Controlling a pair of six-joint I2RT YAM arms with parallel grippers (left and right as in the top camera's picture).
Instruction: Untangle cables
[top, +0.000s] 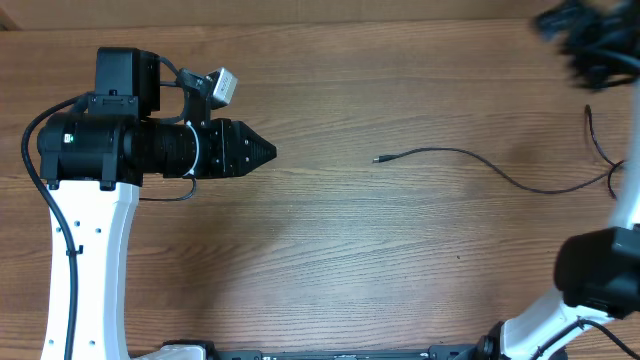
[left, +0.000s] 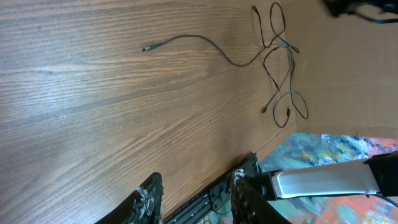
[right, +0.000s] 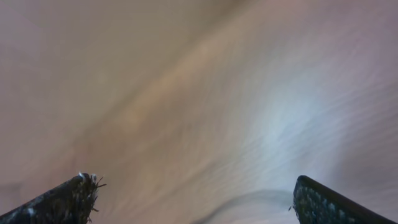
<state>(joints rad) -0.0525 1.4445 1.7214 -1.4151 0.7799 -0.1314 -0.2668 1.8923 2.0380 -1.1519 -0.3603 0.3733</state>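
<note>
Cables (top: 450, 150) look thin, limp, featherlight; pinch the free strand near its plug; left gripper (left: 198, 183) part-open, empty; right gripper (right: 193, 180) spread wide, holding nothing

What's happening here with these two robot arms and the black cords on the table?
Two robot arms are meant to untangle some thin black cables on a wooden table. One strand lies stretched out toward the middle; the rest sit looped together near the table's right edge. Neither arm holds anything: the left arm hovers off to the side, jaws apart and empty, and the right arm has its jaws wide open, its own camera picture blurred.
</note>
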